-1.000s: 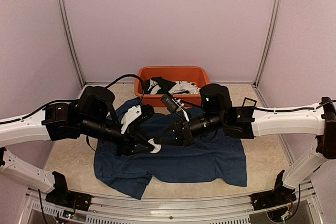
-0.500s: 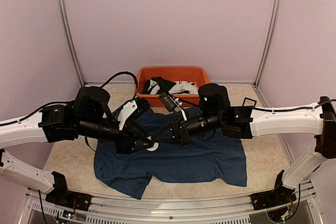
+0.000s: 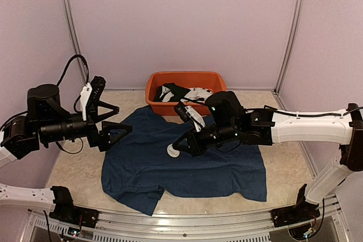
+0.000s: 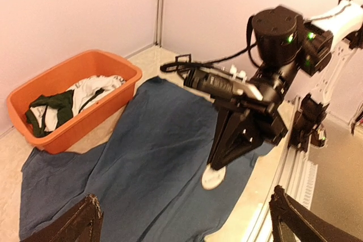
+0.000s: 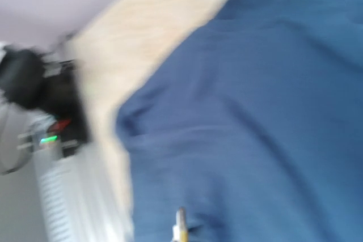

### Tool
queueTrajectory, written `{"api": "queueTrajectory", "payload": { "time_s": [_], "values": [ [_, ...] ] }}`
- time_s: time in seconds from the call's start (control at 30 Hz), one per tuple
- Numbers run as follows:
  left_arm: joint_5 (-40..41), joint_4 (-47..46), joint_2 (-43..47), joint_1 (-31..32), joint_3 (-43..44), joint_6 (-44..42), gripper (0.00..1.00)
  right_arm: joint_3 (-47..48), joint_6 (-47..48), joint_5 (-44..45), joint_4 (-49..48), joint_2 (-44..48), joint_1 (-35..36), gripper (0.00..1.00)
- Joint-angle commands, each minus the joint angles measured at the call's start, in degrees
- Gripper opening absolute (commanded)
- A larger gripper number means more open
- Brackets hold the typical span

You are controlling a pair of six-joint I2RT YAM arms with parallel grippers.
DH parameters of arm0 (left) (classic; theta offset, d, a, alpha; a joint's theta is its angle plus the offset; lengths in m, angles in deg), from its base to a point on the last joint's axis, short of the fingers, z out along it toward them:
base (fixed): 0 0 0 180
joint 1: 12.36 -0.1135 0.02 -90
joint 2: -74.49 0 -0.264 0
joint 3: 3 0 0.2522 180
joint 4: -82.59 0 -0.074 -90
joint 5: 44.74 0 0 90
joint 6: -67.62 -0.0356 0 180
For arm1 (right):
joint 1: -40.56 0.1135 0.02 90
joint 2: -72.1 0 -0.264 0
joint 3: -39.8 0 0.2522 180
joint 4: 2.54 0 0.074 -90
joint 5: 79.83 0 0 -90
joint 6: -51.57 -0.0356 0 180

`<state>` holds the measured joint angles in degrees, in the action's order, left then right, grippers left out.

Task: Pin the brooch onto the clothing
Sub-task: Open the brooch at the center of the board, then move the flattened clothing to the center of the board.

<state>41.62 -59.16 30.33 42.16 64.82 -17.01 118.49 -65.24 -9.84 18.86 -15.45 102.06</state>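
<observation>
A: Where is the brooch (image 3: 172,151) to be found?
B: A white round disc is seen near the middle of the clothing (image 3: 221,168), a navy T-shirt spread out on the table (image 3: 286,157), with its far edge just beside the orange tub (image 3: 184,76).
A: Is the brooch gripped?
B: It appears to be pinched at the tips of the right gripper (image 3: 178,148), whose jaws are drawn together on it. The right wrist view is too blurred for more to be told.
A: And the left gripper (image 3: 125,119)?
B: Its jaws are spread wide and nothing is held between them. It is poised over the shirt's left edge, well apart from the brooch.
A: What is kept in the tub?
B: Black and white garments (image 3: 184,93) are heaped inside.
</observation>
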Motion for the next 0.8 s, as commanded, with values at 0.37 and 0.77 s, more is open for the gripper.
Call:
{"api": "queueTrajectory", "payload": {
  "time_s": [0.37, 0.77],
  "values": [
    [3.38, 5.39, -12.51, -1.78, -12.70, -19.10, 0.99, 6.74, 3.61, 30.65, 9.39, -11.61, 1.10, 0.00],
    [1.26, -5.17, -18.83, -8.56, -19.72, -23.60, 0.89, 16.50, 1.43, 29.88, 1.92, -24.42, 1.78, 0.00]
  ]
}}
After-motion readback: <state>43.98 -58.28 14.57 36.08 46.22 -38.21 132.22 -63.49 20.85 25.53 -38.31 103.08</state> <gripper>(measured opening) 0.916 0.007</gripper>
